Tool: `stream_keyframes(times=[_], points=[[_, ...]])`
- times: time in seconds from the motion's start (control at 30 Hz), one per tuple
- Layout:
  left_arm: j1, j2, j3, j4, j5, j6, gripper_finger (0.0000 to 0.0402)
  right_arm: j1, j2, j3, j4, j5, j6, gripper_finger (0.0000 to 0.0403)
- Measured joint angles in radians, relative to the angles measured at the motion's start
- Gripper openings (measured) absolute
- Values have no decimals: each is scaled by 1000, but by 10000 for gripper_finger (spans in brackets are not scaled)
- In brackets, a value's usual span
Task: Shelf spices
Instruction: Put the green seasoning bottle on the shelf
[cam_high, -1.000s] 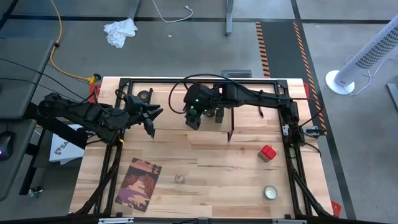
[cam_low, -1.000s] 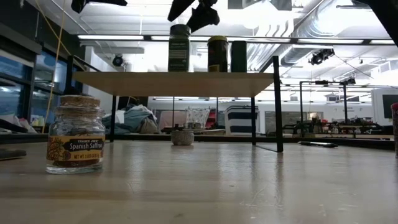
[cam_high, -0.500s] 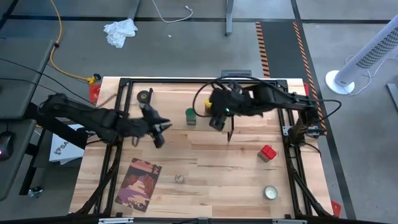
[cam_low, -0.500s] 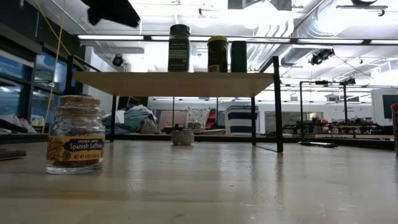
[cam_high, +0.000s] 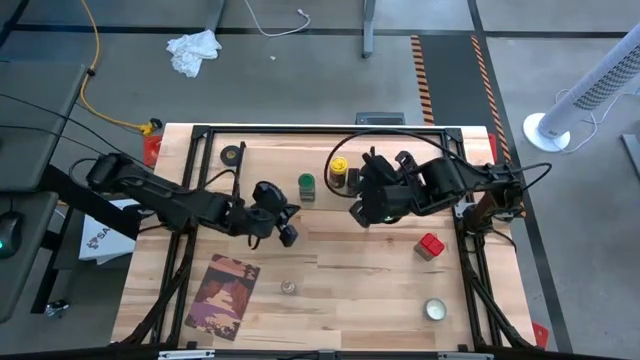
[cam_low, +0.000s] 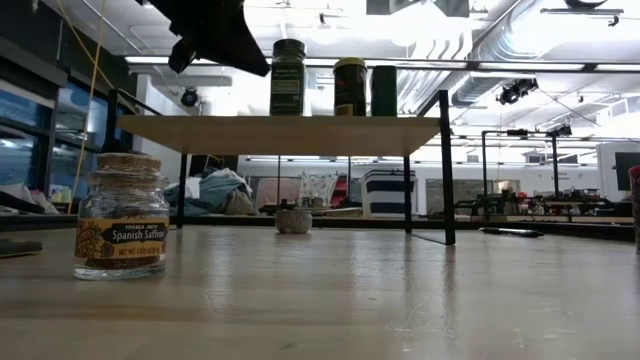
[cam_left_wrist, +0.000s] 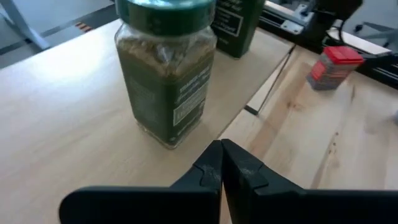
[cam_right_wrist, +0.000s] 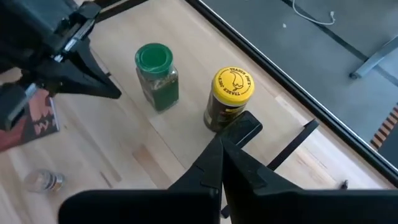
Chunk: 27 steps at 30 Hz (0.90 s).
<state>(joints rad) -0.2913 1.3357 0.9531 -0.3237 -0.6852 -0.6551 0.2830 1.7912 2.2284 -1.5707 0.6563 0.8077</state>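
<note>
The shelf (cam_low: 280, 133) carries the green-lidded jar (cam_high: 306, 186), the yellow-lidded jar (cam_high: 339, 170) and the black square tin (cam_high: 354, 179), all standing upright on its board. The red-topped container (cam_high: 431, 246) and the tiny clear jar (cam_high: 289, 288) stand on the table. My left gripper (cam_high: 287, 236) is shut and hovers just near of the green-lidded jar (cam_left_wrist: 166, 74), above the board's front edge, touching nothing. My right gripper (cam_high: 358, 214) is shut, high over the shelf's right end, looking down on the yellow-lidded jar (cam_right_wrist: 230, 99).
A black tape roll (cam_high: 233, 154) lies at the far left of the table. A printed card (cam_high: 222, 295) lies at the near left and a flat round tin (cam_high: 435, 310) at the near right. The black frame rails (cam_high: 300, 129) border the table.
My left gripper has swung toward the table's right and near side and come lower, and its fingers have shut. My right gripper has drawn away from the green-lidded jar toward the table's right edge and risen. The jar stays upright on the shelf.
</note>
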Motion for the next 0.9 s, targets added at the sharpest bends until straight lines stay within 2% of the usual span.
stream_keyframes(times=[0.23, 0.63, 0.9], points=[[42, 29, 0, 29, -10, 14, 1, 5, 0, 0, 0, 24, 23, 1], [166, 91, 1, 207, 103, 91, 0, -8, 0, 0, 0, 27, 23, 0], [217, 104, 1, 195, 113, 152, 0, -8, 0, 0, 0, 25, 22, 0]])
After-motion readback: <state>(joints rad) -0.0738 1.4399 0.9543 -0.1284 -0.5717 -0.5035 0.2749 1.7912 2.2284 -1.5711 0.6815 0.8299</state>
